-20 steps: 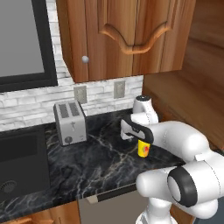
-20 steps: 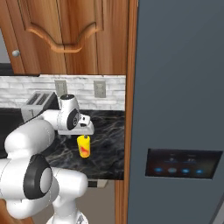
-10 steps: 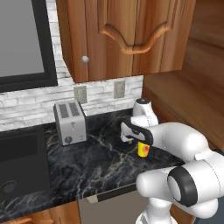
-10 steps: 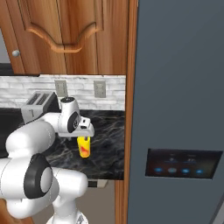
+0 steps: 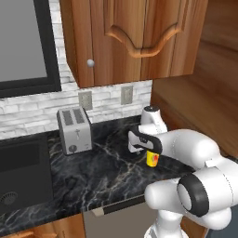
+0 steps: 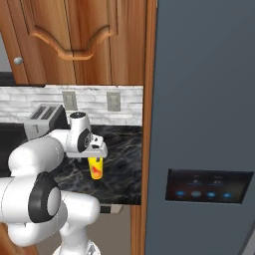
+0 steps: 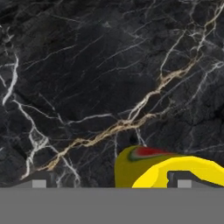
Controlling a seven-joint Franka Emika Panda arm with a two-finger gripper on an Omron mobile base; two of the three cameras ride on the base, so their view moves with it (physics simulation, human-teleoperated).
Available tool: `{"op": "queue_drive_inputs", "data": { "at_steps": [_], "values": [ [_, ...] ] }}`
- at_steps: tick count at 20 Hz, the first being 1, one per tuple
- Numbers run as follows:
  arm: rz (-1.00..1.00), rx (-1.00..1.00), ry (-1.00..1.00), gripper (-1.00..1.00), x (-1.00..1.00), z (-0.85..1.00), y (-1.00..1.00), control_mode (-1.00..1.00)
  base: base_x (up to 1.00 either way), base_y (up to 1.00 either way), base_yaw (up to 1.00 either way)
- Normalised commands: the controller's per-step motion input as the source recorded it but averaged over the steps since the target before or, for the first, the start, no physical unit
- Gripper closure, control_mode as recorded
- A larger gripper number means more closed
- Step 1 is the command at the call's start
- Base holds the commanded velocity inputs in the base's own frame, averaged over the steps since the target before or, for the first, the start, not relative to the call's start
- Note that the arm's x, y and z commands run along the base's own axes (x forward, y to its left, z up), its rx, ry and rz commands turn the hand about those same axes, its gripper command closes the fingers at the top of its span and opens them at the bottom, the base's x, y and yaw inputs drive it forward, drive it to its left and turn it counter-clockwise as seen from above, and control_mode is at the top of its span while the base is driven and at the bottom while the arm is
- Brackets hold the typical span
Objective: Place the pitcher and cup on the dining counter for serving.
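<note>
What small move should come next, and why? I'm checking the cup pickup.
Probably close the fingers on the cup: in both base views the gripper sits directly over it on the kitchen countertop, and in the hand view its rim lies between the fingertips.

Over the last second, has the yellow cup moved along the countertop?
No. The yellow cup sits at the same spot relative to the toaster, with the gripper over it.

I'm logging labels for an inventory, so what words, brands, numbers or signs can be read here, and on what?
No readable text anywhere.
Cup: a red mark on its side, a shape, not letters.
Fridge panel: small glowing blue icons, too blurred to read.
Toaster: no lettering visible.
</note>
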Motion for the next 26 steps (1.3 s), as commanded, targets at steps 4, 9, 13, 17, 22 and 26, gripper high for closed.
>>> {"op": "queue_drive_inputs", "data": {
  "at_steps": [4, 9, 13, 17, 22, 26],
  "values": [
    [0.0, 0.0, 0.06, -1.0, 0.0, -0.1, 0.0, -1.0, 0.0, 0.0, 0.0],
    [0.0, 0.0, 0.06, 1.0, 0.0, -0.1, 0.0, -1.0, 0.0, 0.0, 0.0],
    [0.0, 0.0, 0.06, 1.0, 0.0, -0.15, 0.0, -1.0, 0.0, 0.0, 0.0],
    [0.0, 0.0, 0.0, 1.0, 0.0, 0.0, 0.0, -1.0, 0.0, 0.0, 0.0],
    [0.0, 0.0, 0.0, 1.0, 0.0, 0.0, 0.0, -1.0, 0.0, 0.0, 0.0],
    [0.0, 0.0, 0.0, 1.0, 0.0, 0.0, 0.0, -1.0, 0.0, 0.0, 0.0]
  ]
}}
